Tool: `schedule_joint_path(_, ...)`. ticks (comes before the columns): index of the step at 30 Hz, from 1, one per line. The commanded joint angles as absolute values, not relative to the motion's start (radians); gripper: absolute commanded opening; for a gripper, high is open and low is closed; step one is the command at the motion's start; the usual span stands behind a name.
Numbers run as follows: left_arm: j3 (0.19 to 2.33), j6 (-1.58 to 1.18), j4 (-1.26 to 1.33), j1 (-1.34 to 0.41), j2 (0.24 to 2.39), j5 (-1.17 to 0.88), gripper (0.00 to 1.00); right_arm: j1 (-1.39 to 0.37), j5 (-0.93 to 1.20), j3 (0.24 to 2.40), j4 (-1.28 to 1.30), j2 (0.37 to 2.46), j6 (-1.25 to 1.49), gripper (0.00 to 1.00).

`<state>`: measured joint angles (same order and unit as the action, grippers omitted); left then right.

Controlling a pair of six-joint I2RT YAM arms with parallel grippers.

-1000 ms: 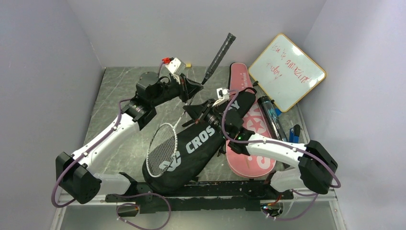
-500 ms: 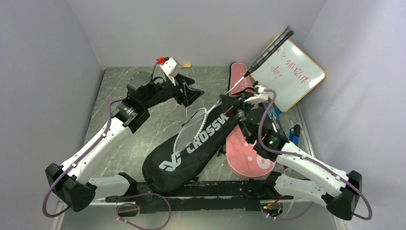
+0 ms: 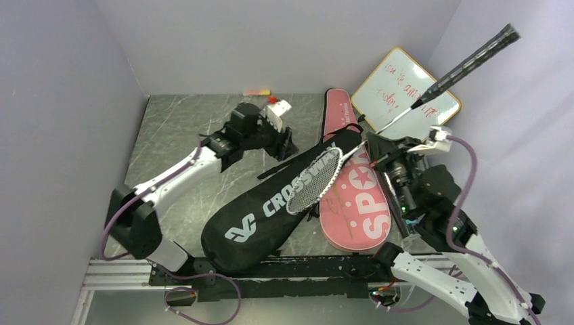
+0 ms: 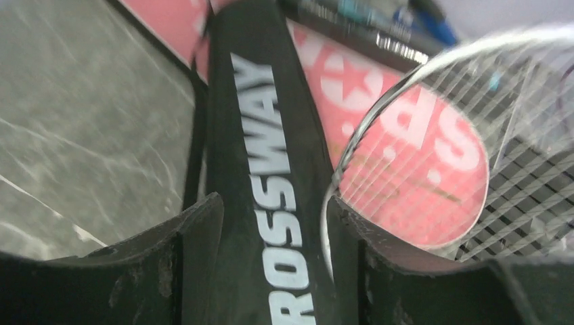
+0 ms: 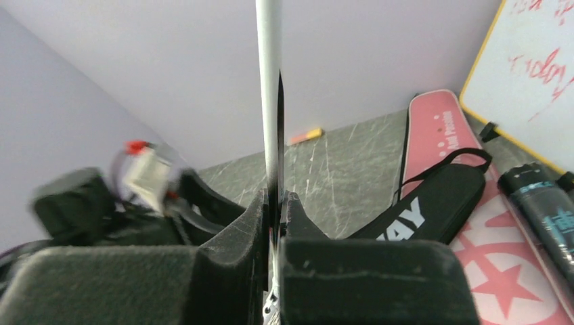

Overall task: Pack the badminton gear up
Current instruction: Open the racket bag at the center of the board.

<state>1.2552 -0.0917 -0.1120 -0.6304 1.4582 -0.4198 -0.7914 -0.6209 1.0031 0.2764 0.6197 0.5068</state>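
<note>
1. Your left gripper [image 4: 271, 217]: jaws apart, holding nothing, well above the table by the long black fabric "CROSSWAY" racket cover [image 3: 271, 203], likely placed to steady it.
2. Your right gripper [image 5: 274, 203]: clamped on the shaft of the thin white-framed strung racket [image 3: 313, 181]. The racket head lies beyond the fingertips over that cover, apparently angled for sliding in.

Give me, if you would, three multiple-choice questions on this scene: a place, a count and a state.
1. Where does the whiteboard stand?
A. far right corner
B. far left corner
C. near edge
2. How many racket covers are in view?
A. one
B. two
C. four
3. What is the right gripper doing?
A. hanging open
B. gripping the racket by its shaft
C. gripping a cover
Answers:
1 A, it leans in the far right corner.
2 B, a black cover and a pink cover.
3 B, its jaws are shut on the thin shaft.
</note>
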Motion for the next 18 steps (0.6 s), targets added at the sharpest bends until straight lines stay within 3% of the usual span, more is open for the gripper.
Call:
schedule_joint_path(1,1.334,0.068,-0.319,-0.702,1.537,-0.378,0.65,-0.791,-0.678,1.125,0.433,0.583,0.426,0.00)
schedule_joint_path(9,1.260,0.145,-0.369,-0.870,1.544,-0.181,0.77,-0.792,-0.709,1.221,0.585,0.530,0.361,0.00)
schedule_joint_path(15,1.221,0.135,-0.355,-0.964,1.585,-0.142,0.95,-0.792,-0.779,1.268,0.655,0.489,0.360,0.00)
schedule_joint_path(18,1.243,0.129,-0.396,-1.020,1.636,-0.046,0.96,-0.792,-0.804,1.274,0.655,0.460,0.366,0.00)
